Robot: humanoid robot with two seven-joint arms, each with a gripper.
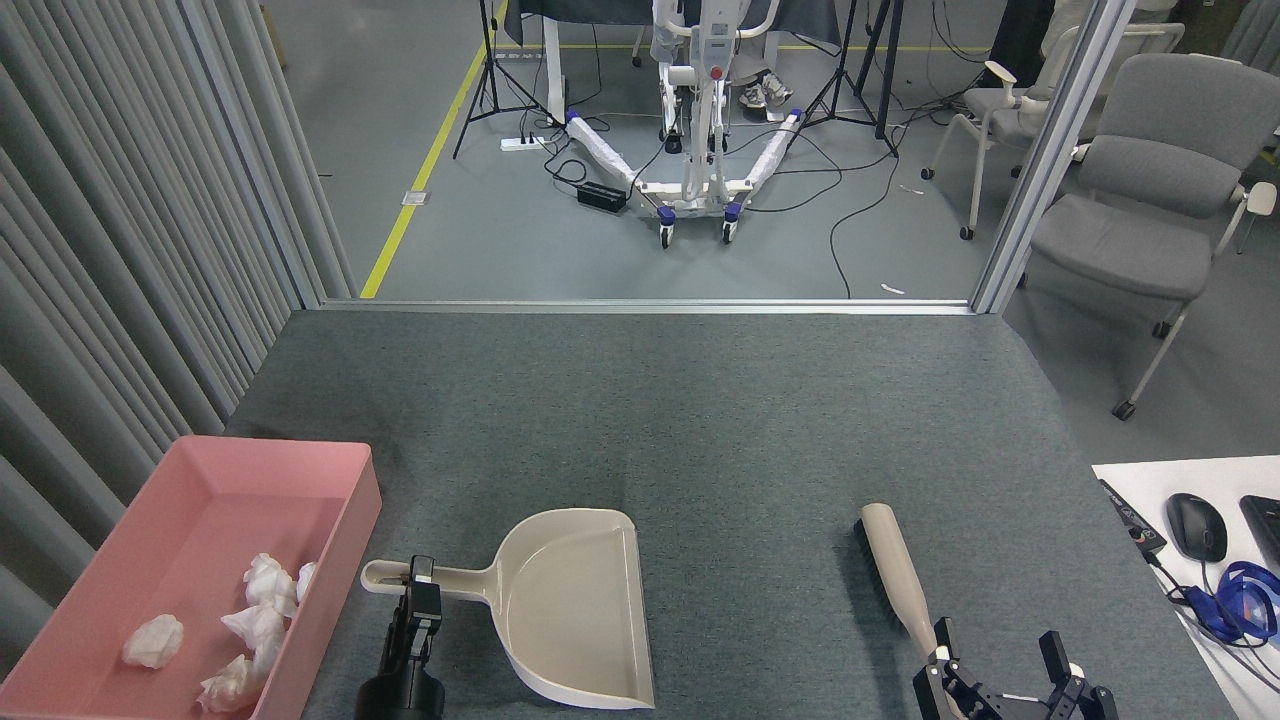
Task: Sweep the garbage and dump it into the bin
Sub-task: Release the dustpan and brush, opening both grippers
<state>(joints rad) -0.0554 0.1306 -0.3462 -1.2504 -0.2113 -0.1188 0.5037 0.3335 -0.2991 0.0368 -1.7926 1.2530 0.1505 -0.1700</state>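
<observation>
A grey carpeted desk (700,420) fills the middle and lower frame; at lower left the pink bin (190,480) sits on it, holding the garbage (255,625), several white tissue wads gathered toward its near right side; at lower centre, just right of the bin, the beige dustpan (575,600) lies flat, handle pointing left; at lower right the brush (893,570) lies with its handle running toward the bottom edge; the left tool (420,590), at bottom centre-left, is closed on the dustpan handle; the right tool (1000,670), at the bottom right edge, has its fingers spread, the brush handle beside its left finger.
</observation>
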